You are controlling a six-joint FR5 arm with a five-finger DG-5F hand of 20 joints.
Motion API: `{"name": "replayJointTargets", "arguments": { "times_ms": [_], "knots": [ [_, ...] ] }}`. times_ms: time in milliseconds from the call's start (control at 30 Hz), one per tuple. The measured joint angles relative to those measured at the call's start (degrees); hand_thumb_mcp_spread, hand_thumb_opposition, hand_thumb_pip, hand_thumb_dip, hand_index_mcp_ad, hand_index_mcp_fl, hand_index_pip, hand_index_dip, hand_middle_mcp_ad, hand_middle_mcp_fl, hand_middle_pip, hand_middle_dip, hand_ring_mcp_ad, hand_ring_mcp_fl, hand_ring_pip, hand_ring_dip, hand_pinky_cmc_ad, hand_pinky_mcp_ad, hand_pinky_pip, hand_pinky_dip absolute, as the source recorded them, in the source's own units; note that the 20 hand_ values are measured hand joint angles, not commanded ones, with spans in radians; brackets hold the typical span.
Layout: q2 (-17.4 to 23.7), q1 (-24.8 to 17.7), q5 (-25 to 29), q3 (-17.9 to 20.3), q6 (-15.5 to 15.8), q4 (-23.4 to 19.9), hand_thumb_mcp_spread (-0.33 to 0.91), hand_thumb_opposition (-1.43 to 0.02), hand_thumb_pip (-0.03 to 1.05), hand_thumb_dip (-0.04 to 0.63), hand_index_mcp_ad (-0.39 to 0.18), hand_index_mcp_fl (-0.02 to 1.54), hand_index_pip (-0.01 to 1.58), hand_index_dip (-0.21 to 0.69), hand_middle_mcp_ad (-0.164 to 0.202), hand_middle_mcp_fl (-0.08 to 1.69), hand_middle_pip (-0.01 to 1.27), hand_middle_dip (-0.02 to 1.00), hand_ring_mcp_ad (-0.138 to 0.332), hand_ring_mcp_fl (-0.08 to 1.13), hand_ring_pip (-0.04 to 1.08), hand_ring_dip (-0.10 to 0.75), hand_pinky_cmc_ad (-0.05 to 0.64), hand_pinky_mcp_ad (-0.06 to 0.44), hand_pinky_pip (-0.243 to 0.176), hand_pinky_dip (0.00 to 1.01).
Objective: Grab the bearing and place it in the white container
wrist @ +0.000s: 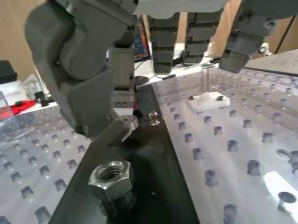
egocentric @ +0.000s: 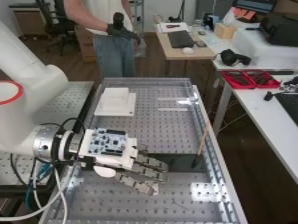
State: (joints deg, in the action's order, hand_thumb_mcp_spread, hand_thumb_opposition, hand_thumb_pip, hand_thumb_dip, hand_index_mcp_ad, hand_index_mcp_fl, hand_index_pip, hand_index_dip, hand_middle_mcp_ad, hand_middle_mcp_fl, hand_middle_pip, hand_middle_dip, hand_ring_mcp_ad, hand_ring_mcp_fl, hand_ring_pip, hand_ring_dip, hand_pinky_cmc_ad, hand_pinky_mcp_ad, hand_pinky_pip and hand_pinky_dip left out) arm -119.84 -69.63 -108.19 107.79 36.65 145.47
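The hand [egocentric: 141,165] is low over the perforated bench in the high view, its fingers fairly straight. In the wrist view the hand [wrist: 83,82] has its thumb pointing down above a dark strip, the fingers relaxed. A small silvery round part [wrist: 131,121], perhaps the bearing, is partly hidden beside the thumb's tip; whether they touch I cannot tell. The white container [egocentric: 115,102], a square shape on a wider white base, stands on the bench beyond the hand in the high view.
A hex nut on a bolt [wrist: 111,179] stands upright on the dark strip [wrist: 156,170], with small metal pieces [wrist: 154,119] farther along. Beside the strip is a white block with pegs [wrist: 210,102]. A thin wooden stick [egocentric: 202,142] leans near the bench's right rail.
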Motion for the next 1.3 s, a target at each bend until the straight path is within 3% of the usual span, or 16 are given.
{"name": "replayJointTargets", "arguments": {
  "times_ms": [1000,1300],
  "knots": [
    [-0.8,0.0,0.3,-0.5,0.2,0.1,0.46,-0.91,0.63,0.426,-0.155,0.2,1.27,0.229,0.084,0.09,0.13,0.2,0.129,0.0,0.1,0.086,0.34,0.279,-0.044,0.18],
    [-0.7,0.1,0.4,-0.4,0.0,-0.5,0.46,-0.91,0.62,0.41,-0.15,0.27,1.25,0.215,0.08,0.1,0.13,0.2,0.129,0.0,0.1,0.086,0.34,0.283,-0.044,0.18]
  ]
}}
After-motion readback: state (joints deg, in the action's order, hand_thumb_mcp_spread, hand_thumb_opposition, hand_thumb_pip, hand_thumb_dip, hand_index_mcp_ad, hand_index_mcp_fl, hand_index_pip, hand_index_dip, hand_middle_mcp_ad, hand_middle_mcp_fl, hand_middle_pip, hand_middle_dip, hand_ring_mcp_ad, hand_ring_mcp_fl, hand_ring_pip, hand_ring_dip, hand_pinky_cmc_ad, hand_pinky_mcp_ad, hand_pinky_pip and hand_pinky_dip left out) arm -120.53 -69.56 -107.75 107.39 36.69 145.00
